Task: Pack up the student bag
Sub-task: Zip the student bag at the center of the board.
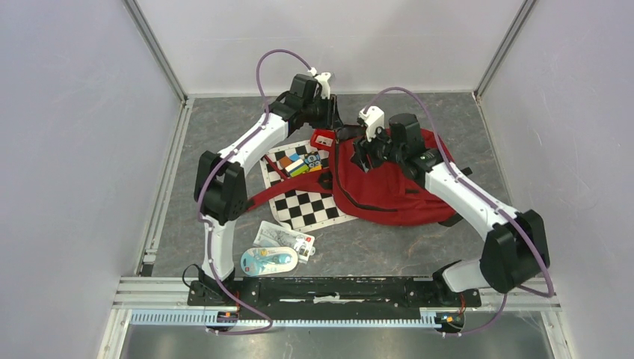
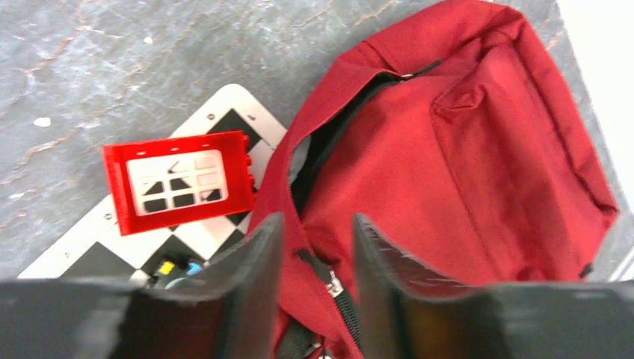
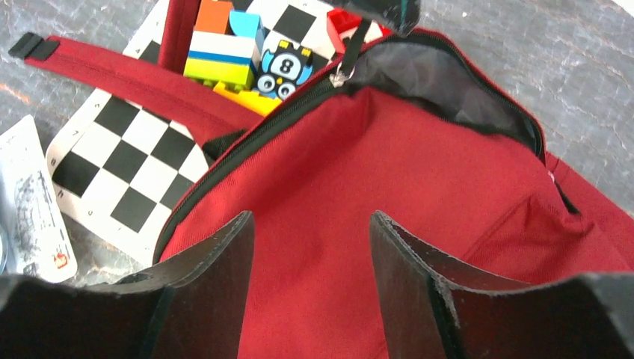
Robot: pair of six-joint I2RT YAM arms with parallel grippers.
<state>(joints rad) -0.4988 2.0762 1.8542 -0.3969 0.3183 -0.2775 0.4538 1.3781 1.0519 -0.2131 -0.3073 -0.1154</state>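
The student bag (image 1: 396,196), a large red backpack, lies flat at the table's centre right with its main zipper partly undone, showing grey lining (image 3: 437,82). My left gripper (image 2: 316,224) hovers over the bag's far left corner. Its jaws stand a little apart, with the zipper pull (image 2: 334,284) below the gap and nothing pinched. My right gripper (image 3: 310,219) stands open above the bag's red front panel (image 3: 389,172), with only fabric showing between its fingers. From above, the left gripper (image 1: 331,116) and right gripper (image 1: 368,148) are close together at the bag's top edge.
A checkerboard mat (image 1: 310,203) lies left of the bag, under one red shoulder strap (image 3: 127,75). On it sit a red window block (image 2: 179,182) and a cluster of coloured blocks (image 1: 303,163). Two plastic packets (image 1: 282,239) (image 1: 269,260) lie near the front rail.
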